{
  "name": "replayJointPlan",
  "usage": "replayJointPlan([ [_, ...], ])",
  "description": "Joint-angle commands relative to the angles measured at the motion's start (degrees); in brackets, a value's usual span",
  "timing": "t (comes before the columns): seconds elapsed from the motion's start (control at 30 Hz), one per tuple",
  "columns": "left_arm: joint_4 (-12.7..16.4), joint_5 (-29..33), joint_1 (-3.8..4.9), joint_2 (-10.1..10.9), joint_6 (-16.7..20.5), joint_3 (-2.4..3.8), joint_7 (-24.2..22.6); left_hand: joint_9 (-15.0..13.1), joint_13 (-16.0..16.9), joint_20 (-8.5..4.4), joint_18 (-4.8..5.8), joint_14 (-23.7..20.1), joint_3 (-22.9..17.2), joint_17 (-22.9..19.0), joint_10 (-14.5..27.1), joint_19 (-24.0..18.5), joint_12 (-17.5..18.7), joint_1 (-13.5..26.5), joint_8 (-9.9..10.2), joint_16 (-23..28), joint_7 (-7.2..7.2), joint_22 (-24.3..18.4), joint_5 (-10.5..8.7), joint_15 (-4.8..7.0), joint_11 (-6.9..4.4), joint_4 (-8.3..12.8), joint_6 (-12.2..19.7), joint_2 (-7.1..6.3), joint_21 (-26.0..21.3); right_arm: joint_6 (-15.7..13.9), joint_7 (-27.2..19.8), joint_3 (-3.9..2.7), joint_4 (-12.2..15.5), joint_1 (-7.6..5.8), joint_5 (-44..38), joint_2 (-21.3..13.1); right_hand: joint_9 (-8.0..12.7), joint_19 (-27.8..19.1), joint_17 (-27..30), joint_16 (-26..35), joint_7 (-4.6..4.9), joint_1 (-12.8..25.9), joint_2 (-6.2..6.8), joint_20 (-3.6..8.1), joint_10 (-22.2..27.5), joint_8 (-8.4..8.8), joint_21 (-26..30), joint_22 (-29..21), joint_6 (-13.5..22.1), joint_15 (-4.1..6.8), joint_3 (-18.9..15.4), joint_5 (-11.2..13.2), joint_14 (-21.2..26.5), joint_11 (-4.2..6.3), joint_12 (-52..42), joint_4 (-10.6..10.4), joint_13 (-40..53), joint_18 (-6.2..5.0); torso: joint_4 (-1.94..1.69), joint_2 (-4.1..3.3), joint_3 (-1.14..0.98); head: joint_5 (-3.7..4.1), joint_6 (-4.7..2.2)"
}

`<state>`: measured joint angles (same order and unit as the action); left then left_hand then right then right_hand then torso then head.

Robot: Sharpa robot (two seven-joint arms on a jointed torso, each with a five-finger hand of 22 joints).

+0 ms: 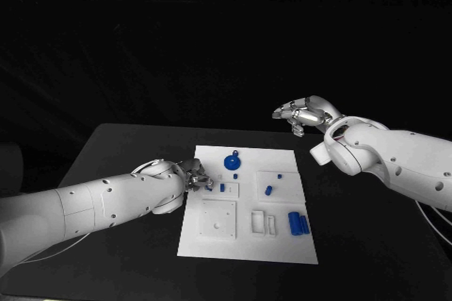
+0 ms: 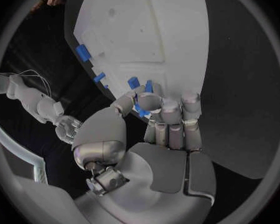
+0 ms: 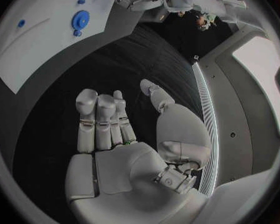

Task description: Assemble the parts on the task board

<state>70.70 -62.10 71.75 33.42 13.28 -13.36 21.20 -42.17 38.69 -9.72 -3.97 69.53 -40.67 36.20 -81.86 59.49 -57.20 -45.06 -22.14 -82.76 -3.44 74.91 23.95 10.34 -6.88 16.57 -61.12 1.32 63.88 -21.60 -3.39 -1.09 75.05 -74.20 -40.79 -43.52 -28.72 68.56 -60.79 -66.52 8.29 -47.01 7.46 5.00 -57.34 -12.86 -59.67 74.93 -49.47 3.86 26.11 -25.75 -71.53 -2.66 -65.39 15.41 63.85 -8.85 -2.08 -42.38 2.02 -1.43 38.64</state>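
Just beside curled left fingers (image 2: 149,102), small blue part (image 2: 133,82) on task board (image 2: 146,30); grip unclear.

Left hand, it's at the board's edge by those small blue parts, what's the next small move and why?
Probably close the fingers on the small blue part at their tips and lift it slightly. The left hand sits at the task board's left edge with fingers curled at that part, though a firm grip isn't clear. The right hand hovers open, away from the board.
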Motion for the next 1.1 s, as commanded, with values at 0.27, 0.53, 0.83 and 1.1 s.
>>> replayJointPlan([
  [0.27, -0.1, 0.2, -0.50, 0.2, -3.4, -0.37, 1.0, 0.1, -0.1, -5.99, -0.89, 2.5, -0.5, -0.1, 0.7, -0.5, -0.3, 0.0, -0.4, -0.4, 4.72, 1.1, 0.43, 3.06, -0.79, -0.1, -9.2, 1.11, 0.3, 0.6, -0.4, -0.02, -0.1, 0.29, -0.4, 0.2, 0.1, 0.1, 0.1, 0.2, 0.42, -0.5, 0.02, 0.24, 0.1, -0.24, 0.3, 0.6, 0.1, 0.22, 0.1, 0.0, 0.1, 0.43, -0.4, 0.2, -0.2, -6.15, -0.01, 0.00, 0.00, -0.07, 0.10],
  [0.53, 0.0, 0.6, -0.50, 0.0, -4.4, -0.37, 0.8, 0.3, -0.3, -5.93, -0.89, 2.5, -0.2, -0.2, 0.7, -0.6, -0.6, 0.5, -0.5, -0.5, 4.69, 1.0, -0.68, 2.98, -0.73, -0.2, -9.3, 0.76, 0.4, 0.7, -0.5, -0.02, -0.2, 0.39, -0.4, 0.3, 0.1, 0.1, 0.1, 0.2, 0.42, -0.6, 0.00, 0.23, 0.1, -0.26, 0.3, 0.6, 0.1, 0.23, 0.1, 0.0, 0.1, 0.44, -0.5, 0.2, -0.2, -6.15, 0.05, 0.00, -0.03, -0.18, 0.24],
  [0.83, -0.3, 0.6, -0.52, -0.3, -4.4, -0.37, 0.7, 0.6, -0.4, -5.94, -0.94, 2.5, 0.0, -0.3, 0.7, -0.6, -0.9, 0.7, -0.7, -0.6, 4.70, 0.9, -1.85, 2.94, -0.74, -0.6, -9.6, 0.08, 0.5, 0.7, -0.4, -0.02, -0.2, 0.45, -0.4, 0.3, 0.1, 0.2, 0.1, 0.1, 0.41, -0.6, -0.02, 0.23, 0.0, -0.27, 0.3, 0.6, 0.0, 0.23, 0.1, -0.1, 0.1, 0.45, -0.5, 0.2, -0.2, -6.15, 0.07, 0.01, -0.08, -0.18, 0.37],
  [1.1, -0.3, 0.1, -0.52, -0.3, -1.1, -0.37, 0.3, 0.9, -0.7, -5.97, -1.04, 2.4, -0.2, -0.5, 0.9, -0.5, -1.1, 0.2, -0.8, -0.7, 4.73, 0.9, -3.48, 2.97, -0.76, -1.1, -9.6, 0.39, 0.5, 0.6, -0.4, -0.02, -0.2, 0.46, -0.4, 0.4, 0.1, 0.2, 0.1, 0.1, 0.40, -0.6, -0.02, 0.23, 0.0, -0.29, 0.3, 0.6, 0.0, 0.24, 0.1, -0.1, 0.1, 0.45, -0.5, 0.2, -0.2, -6.15, 0.07, 0.01, -0.07, -0.08, 0.26],
])
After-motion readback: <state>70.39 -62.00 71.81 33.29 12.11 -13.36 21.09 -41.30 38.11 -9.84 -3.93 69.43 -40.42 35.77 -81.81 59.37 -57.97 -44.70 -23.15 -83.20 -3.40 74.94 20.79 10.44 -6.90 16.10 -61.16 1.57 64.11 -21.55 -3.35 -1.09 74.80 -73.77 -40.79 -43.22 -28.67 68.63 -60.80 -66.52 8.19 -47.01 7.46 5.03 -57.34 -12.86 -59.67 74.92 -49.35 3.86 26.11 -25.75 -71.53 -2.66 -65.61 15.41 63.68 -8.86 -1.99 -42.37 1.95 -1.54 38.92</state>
